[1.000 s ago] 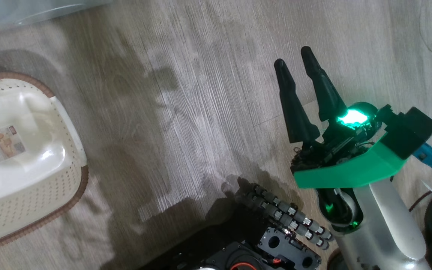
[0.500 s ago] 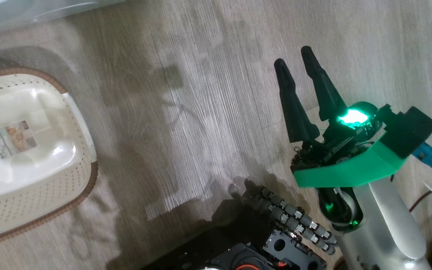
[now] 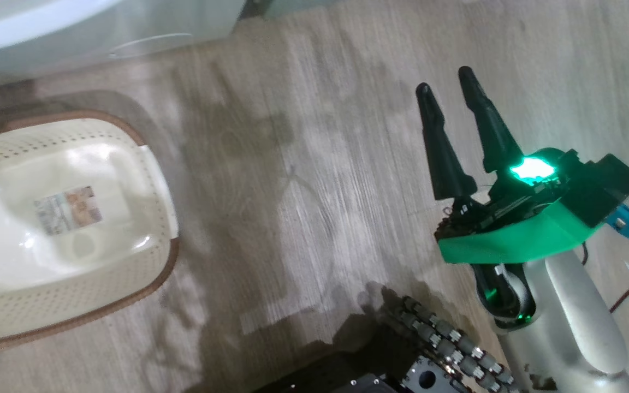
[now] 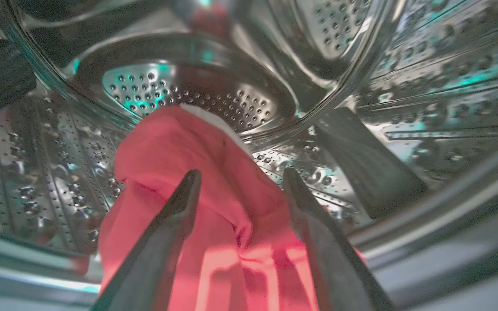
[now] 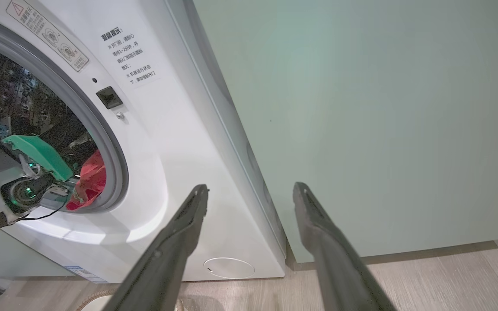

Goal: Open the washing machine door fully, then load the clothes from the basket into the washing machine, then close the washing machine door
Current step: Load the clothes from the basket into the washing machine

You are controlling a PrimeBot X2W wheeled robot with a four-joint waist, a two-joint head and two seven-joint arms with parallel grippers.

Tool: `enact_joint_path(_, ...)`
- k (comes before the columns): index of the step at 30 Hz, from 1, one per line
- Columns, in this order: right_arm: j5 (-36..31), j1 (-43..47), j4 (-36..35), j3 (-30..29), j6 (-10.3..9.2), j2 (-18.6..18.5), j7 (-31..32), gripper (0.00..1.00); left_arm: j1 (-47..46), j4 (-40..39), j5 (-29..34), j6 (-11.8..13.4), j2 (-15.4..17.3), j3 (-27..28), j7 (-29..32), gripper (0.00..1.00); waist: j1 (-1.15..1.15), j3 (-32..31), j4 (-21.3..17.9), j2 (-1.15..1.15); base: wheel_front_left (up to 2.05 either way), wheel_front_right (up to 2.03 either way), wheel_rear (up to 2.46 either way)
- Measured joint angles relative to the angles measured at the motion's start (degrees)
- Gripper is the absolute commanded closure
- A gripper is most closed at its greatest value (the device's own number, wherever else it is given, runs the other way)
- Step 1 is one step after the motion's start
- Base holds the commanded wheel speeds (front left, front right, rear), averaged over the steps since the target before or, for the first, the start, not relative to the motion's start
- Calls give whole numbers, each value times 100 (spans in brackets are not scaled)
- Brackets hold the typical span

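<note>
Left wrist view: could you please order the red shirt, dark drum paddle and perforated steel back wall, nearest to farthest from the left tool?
1. Bright red shiny shirt, between the left tool's fingers.
2. Dark grey drum paddle, right.
3. Perforated steel back wall, upper centre, deepest.

- The floor (image 3: 314,164) is laid in grey-brown wood-look planks.
- The basket (image 3: 47,311) is set on it, with a label sticker (image 3: 69,210) inside.
- The washing machine (image 5: 180,142) is stood on it beside a pale green cabinet (image 5: 361,129).

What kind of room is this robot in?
Probably a laundry corner at home: a white washing machine stands beside a pale green cabinet, and a laundry basket sits on the wood-look floor.
</note>
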Motion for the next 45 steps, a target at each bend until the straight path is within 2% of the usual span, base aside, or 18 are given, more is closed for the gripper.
enact_joint_path(3, -126, 4, 60, -124, 0, -2, -1, 0, 421, -447, -1, 88, -135, 9, -45, 0, 0, -142, 159, 0, 0, 0, 0)
enact_joint_path(13, -522, 23, 300, -465, 0, -5, -1, 0, 2243, -2538, -86, 719, -490, 303, -97, 0, 0, -613, 720, 0, 0, 0, 0)
enact_joint_path(23, -832, 18, 590, -690, 0, -10, -1, 0, 3914, -3972, 129, 1083, -896, 557, -99, 0, 0, -1015, 1112, 0, 0, 0, 0)
enact_joint_path(34, -1044, 142, 817, -893, 0, -14, -1, 0, 5208, -4326, 336, 1135, -1324, 471, -99, 0, 0, -1516, 1345, 0, 0, 0, 0)
enact_joint_path(45, -1089, 503, 944, -992, 0, -14, -1, 0, 5630, -4241, 369, 1092, -1391, 374, -99, 0, 0, -1930, 1406, 0, 0, 0, 0)
